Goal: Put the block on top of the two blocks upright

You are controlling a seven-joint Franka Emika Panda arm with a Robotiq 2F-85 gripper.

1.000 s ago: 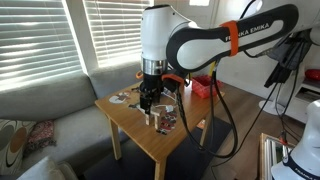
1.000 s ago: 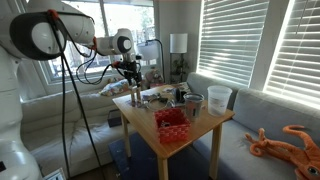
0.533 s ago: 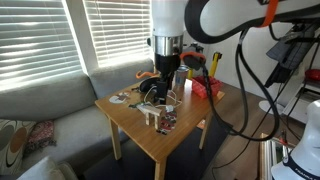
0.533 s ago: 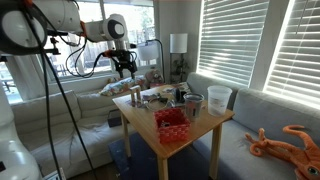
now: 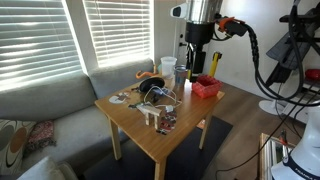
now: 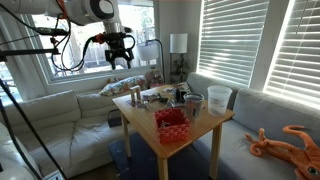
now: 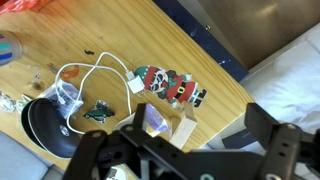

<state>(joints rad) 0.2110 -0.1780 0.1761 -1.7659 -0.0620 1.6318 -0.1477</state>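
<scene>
The wooden blocks (image 5: 153, 117) stand together as a small structure near the front edge of the wooden table (image 5: 130, 128). In the wrist view two tan block pieces (image 7: 183, 130) show below the camera with a shiny purple face to the left of them; how they are stacked I cannot tell. They are clearly visible in an exterior view (image 6: 133, 94). My gripper (image 5: 196, 62) hangs high above the table, well clear of the blocks, also in an exterior view (image 6: 118, 57). In the wrist view my gripper (image 7: 190, 150) is open and empty.
A red basket (image 5: 207, 87) (image 6: 172, 122), cups (image 5: 168, 67) (image 6: 219, 97), a black bowl-like object (image 7: 45, 120), a white cable (image 7: 85, 75) and a Santa figure (image 7: 168, 85) lie on the table. A grey sofa (image 5: 40, 100) stands beside it.
The gripper has lifted from just above the blocks, rising high and moving back toward the robot's side of the table. The blocks stay on the table.
</scene>
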